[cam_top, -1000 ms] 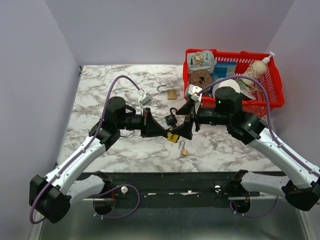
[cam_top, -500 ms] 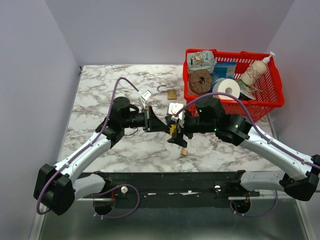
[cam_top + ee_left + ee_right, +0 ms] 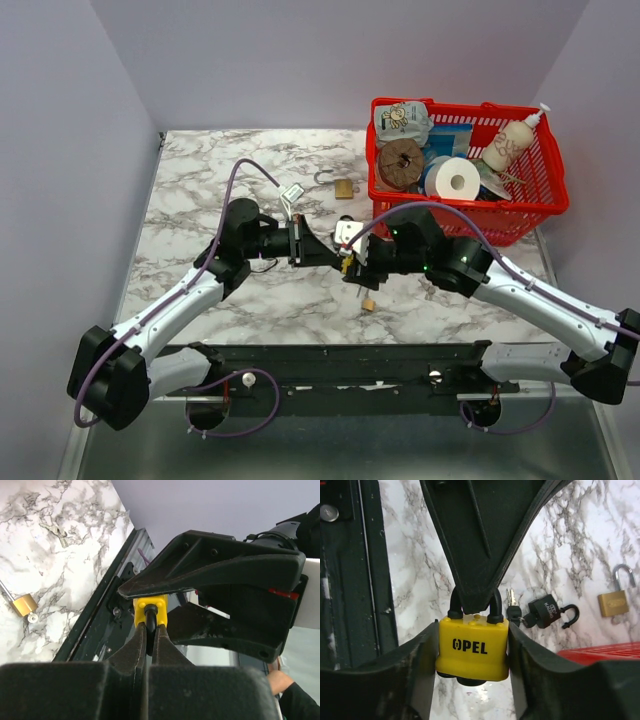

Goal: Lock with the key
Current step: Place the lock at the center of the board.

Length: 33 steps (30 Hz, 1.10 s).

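above the marble table (image 3: pixel 200 180), left tool (image 3: pixel 149 634) pinching shackle (image 3: pixel 454 604) of yellow padlock (image 3: pixel 472 647), right tool (image 3: pixel 473 630) clasping its body, keyhole hidden

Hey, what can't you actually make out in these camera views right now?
- Yellow padlock keyhole: right wrist view, underside turned away, between the right gripper fingers.
- Padlock body: left wrist view, mostly behind the right gripper.
- Top view: padlock nearly covered by the left gripper and right gripper.
- Key by the black padlock: right wrist view, too small to tell if inserted.
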Available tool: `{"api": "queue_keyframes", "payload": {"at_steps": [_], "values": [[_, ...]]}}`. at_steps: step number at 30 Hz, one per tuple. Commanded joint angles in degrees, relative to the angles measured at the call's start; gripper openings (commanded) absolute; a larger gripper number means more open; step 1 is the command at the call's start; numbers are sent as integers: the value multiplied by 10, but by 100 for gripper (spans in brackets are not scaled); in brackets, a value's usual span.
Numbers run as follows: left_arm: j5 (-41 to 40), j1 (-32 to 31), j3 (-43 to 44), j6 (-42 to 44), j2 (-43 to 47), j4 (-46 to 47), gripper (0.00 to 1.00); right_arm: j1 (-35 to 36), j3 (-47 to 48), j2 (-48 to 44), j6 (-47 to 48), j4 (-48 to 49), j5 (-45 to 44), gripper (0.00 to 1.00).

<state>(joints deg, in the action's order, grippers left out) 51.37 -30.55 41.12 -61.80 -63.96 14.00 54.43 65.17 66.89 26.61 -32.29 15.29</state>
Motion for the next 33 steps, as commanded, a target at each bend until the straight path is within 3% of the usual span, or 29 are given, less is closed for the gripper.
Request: {"api": "queue_keyframes", "payload": {"at_steps": [1, 3, 6, 7, 9, 10, 19, 24, 33], "values": [[12, 2, -2, -24, 11, 65, 0, 4, -15, -21, -5, 16, -10, 42], [7, 1, -3, -26, 10, 67, 0, 3, -19, -26, -11, 25, -17, 35], [3, 0, -3, -30, 6, 67, 1, 3, -28, -30, -30, 35, -36, 13], [4, 1, -3, -31, 5, 64, 32, 3, -35, -33, -38, 36, -43, 4], [3, 3, -7, -24, 9, 67, 63, 2, -49, -40, -70, 43, -65, 1], [-1, 10, -6, -18, 11, 59, 98, -2, -56, -48, -81, 43, -70, 1], [-52, 107, -59, -57, 50, 77, 99, -123, -151, -101, -309, 29, -151, 1], [-89, 118, -55, -52, 62, 68, 99, -135, -202, -147, -446, 21, -221, 1], [-109, 124, -63, -53, 68, 65, 99, -186, -326, -146, -546, 89, -310, 1]]}}
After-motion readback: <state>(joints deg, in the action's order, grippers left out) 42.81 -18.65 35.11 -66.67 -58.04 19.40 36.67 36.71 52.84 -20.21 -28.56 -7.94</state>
